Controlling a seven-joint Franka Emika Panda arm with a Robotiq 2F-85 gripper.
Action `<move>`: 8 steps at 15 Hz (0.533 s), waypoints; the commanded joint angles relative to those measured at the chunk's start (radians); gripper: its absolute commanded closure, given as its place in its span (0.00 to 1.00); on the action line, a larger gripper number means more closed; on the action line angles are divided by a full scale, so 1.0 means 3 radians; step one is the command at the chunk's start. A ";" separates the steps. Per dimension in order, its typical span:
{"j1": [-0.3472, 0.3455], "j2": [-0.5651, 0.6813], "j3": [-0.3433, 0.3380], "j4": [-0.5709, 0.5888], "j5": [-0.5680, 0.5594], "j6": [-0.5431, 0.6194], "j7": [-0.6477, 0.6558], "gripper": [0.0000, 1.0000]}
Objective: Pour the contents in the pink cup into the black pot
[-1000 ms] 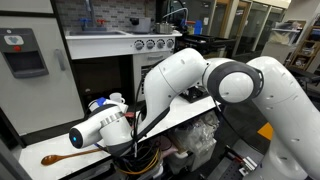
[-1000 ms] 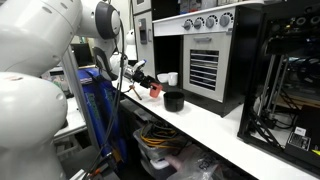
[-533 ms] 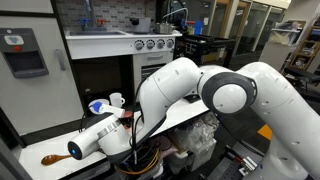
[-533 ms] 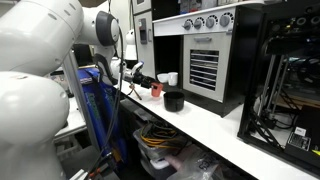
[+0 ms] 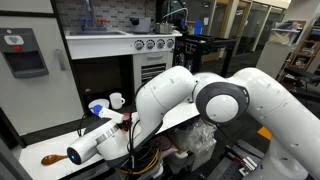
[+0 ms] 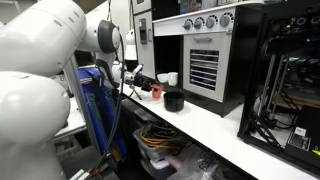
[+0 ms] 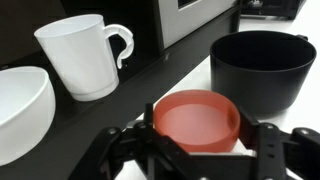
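Note:
In the wrist view the pink cup (image 7: 196, 118) stands upright in the middle, its inside plain pink. My gripper (image 7: 200, 135) has one black finger against each side of the cup and looks shut on it. The black pot (image 7: 262, 68) stands right behind the cup to the right, open side up and apart from it. In an exterior view the pink cup (image 6: 157, 91) sits at the tips of the gripper (image 6: 143, 80), low over the white counter next to the black pot (image 6: 173, 100). The cup's base shows below the fingers.
A white mug (image 7: 85, 55) with a handle stands at the back left, and a white bowl (image 7: 20, 110) is at the left edge. A toy stove stands behind the counter (image 6: 195, 65). A wooden spoon (image 5: 52, 158) lies near the counter's end.
My wrist and forearm have swung lower and nearer the counter's front edge. The pink cup stays at the fingertips beside the pot and has barely shifted.

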 commanded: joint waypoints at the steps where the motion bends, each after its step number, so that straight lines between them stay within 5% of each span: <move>1: 0.0057 0.0119 -0.0057 0.0173 -0.0035 -0.0058 0.0069 0.49; 8: 0.0075 0.0233 -0.0119 0.0265 -0.0085 -0.0044 0.0077 0.49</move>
